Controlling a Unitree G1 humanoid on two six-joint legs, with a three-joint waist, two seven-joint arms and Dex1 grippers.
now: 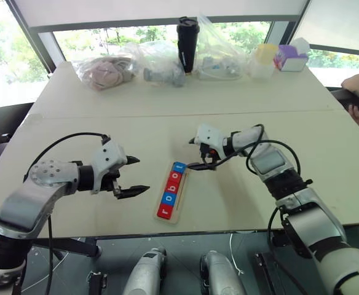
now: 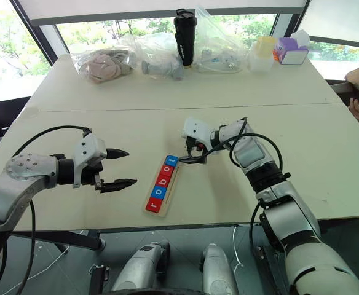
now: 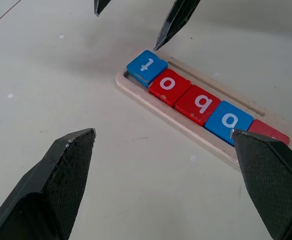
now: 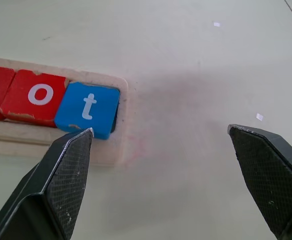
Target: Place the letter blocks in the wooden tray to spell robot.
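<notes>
Letter blocks [image 3: 196, 100]: five are counted, three red and two blue, laid in one row inside the wooden tray [image 1: 165, 213], reading r-o-b-o-t. The blue t block [image 4: 88, 109] is seen tilted, one edge riding on the tray's long middle rail rather than lying flat.
Tray axis: the long axis is run from near the table edge away toward the right gripper, slightly slanted.
Right gripper [image 1: 199, 153]: the fingers are spread wide and nothing is held; the t end of the tray lies just beside and below one fingertip, the rest of the row trailing away from it.
Left gripper [image 1: 129, 176]: the fingers are held wide apart and empty; the tray lies off to its inner side, apart from it, with the r end nearer.
Nearer arm: the right is judged nearer the tilted t, so a press to seat it would fall to that arm.
Task state: judged nearly done, the t not yet seated.
</notes>
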